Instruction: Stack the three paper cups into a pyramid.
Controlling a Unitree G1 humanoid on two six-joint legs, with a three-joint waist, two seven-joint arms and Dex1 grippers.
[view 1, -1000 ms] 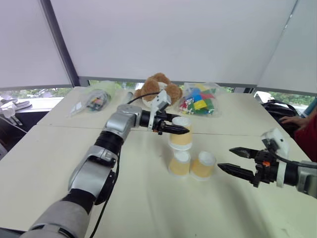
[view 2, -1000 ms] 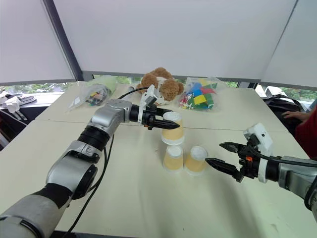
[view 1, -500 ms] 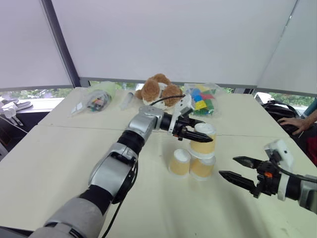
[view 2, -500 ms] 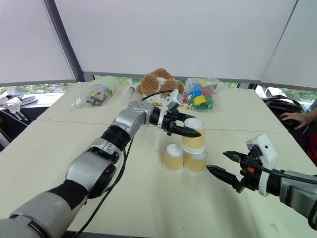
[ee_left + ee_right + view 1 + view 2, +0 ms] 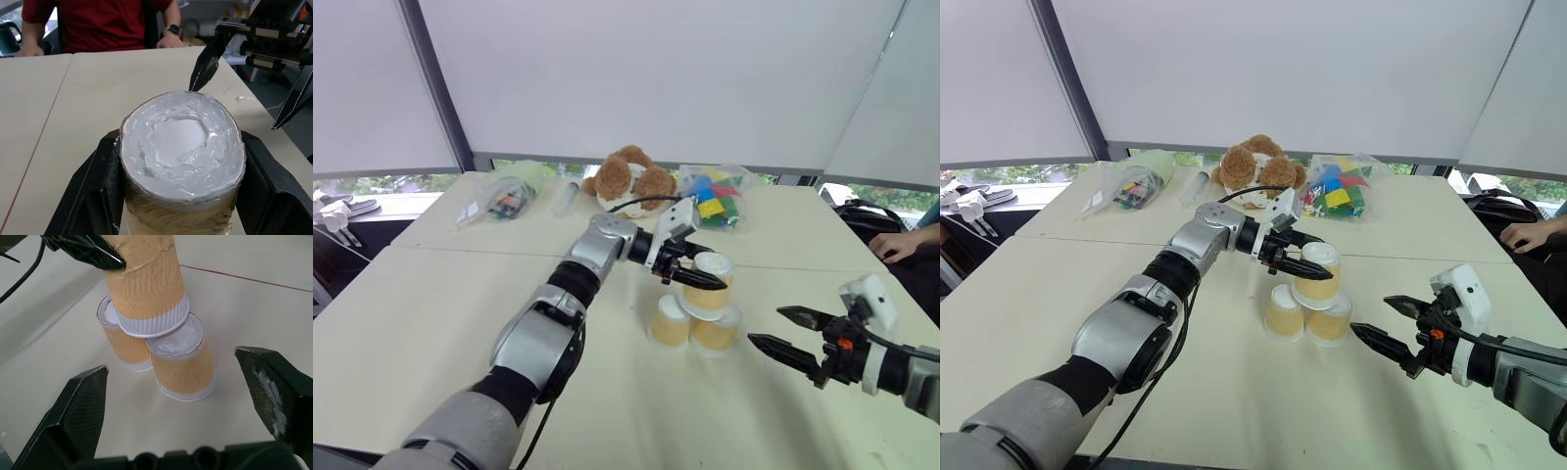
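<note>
- Right eye view shows the left gripper (image 5: 1306, 262) with its black fingers clamped on the top cup (image 5: 1316, 275), which it has carried across from over the left-hand base cup (image 5: 1283, 311) a second ago to above the seam between that one and the right-hand base cup (image 5: 1330, 319).
- It also sits lower than it did half a second ago; in the right wrist view its white rim looks to be resting on, or just touching, both upturned bases (I cannot be sure of full contact).
- That means, as I judge it, the pyramid is all but built: what is left is to let go cleanly and back the fingers out without dragging the cup along.
- Right gripper (image 5: 793, 332) hangs over the table (image 5: 431, 304) just beside the stack, jaws spread wide and holding nothing, pointing at the cups.
- Behind the stack lie a brown teddy bear (image 5: 625, 179), a clear bag of coloured blocks (image 5: 711, 197) and another clear bag (image 5: 501, 199) off to the left, all well apart from the cups.
- A person's hand (image 5: 897, 244) rests at the far right edge of the table, clear of the work.
- Nothing blocks the release; the risk is that light, empty cups shift if nudged.
</note>
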